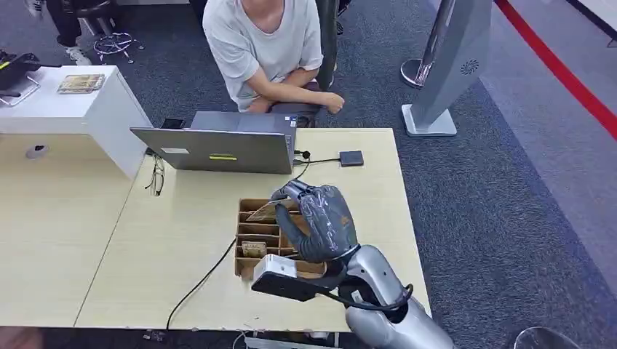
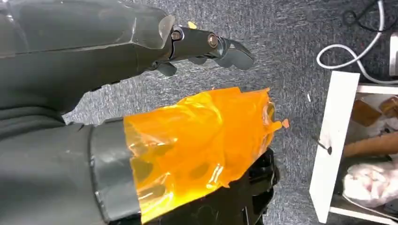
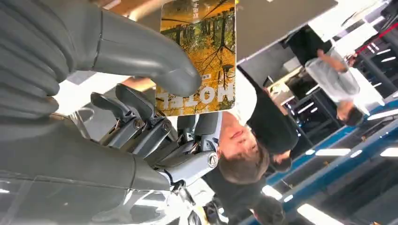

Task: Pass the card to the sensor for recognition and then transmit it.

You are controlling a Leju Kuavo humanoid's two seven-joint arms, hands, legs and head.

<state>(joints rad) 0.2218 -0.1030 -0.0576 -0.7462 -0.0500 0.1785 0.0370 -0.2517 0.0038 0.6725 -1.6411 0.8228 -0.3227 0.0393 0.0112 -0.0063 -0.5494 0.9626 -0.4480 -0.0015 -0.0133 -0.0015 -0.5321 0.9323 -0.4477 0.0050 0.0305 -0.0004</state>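
My right hand (image 1: 324,222) is raised over the table and pinches a card (image 1: 260,212) just above a wooden slotted box (image 1: 239,240). In the right wrist view the card (image 3: 199,56) shows an autumn forest picture with lettering, and the thumb of my right hand (image 3: 141,51) presses on its face with darker fingers behind it. A small dark square sensor (image 1: 351,158) lies on the table's far right part, with a cable running to it. My left hand (image 2: 94,70) hangs over grey carpet and holds nothing, its fingers apart from the orange-wrapped thumb.
A grey laptop (image 1: 218,149) stands beyond the box, with a seated person (image 1: 265,43) behind it. Glasses (image 1: 157,178) and a black cable (image 1: 204,280) lie on the table's left part. A white block (image 1: 73,109) stands far left. A white shelf (image 2: 335,140) stands near my left hand.
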